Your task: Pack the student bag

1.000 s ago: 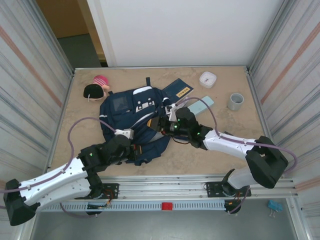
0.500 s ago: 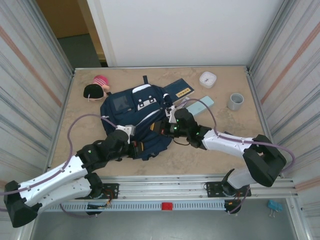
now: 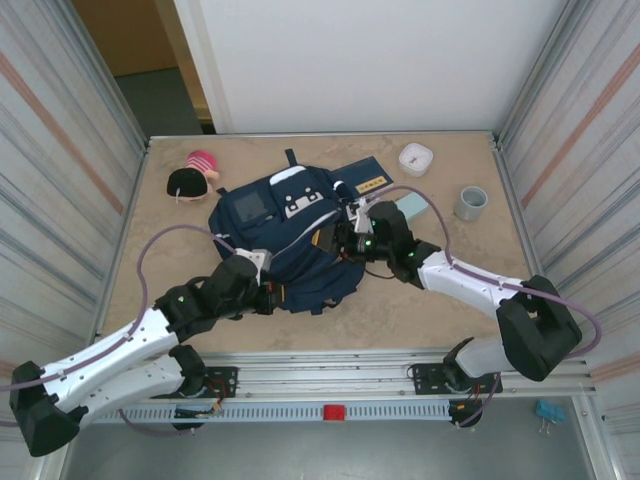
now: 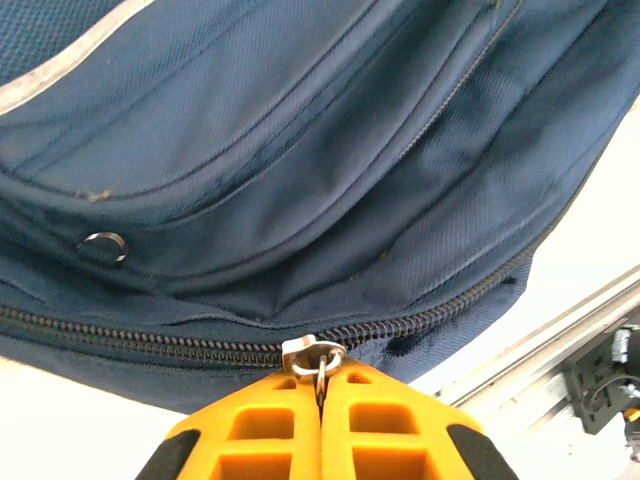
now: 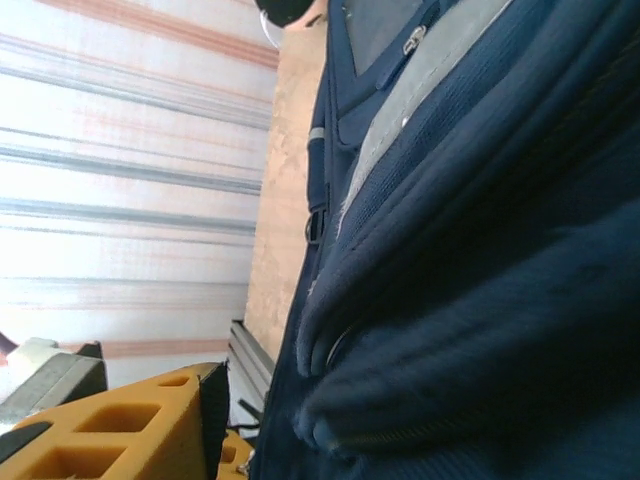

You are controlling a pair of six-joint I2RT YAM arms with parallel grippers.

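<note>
The student bag [image 3: 290, 235] lies flat in the middle of the surface [image 3: 450, 300], front pocket up. Compared with a second ago it is seen to be slid and turned toward the far right. Its upper corner now overlaps more of the navy booklet [image 3: 368, 182], and its near edge is drawn further from the rail. Both arms are shifted the same way.

It is judged that the bag is being dragged along with the pull rather than held still. The zip may therefore be gaining little travel, and nothing is yet packed. In the left wrist view the zipper teeth [image 4: 150, 335] are seen meshed to the left of the slider. How the zip stands on the other side cannot be told.

At the bag's near edge the metal zipper pull [image 4: 315, 355] is pinched between the left fingers [image 4: 260, 430], which are clenched tight on it, with the navy fabric directly beyond their tips. On the bag's right side one of the right fingers [image 5: 130, 430] is seen just beside a fold of the fabric [image 5: 480, 250]. Whether that pair is released or gripping the cloth cannot be told.

Further out, a doll's head with a pink cap [image 3: 192, 178], a small white tub [image 3: 415, 158] and a grey roll [image 3: 470, 203] are left untouched along the far side.
</note>
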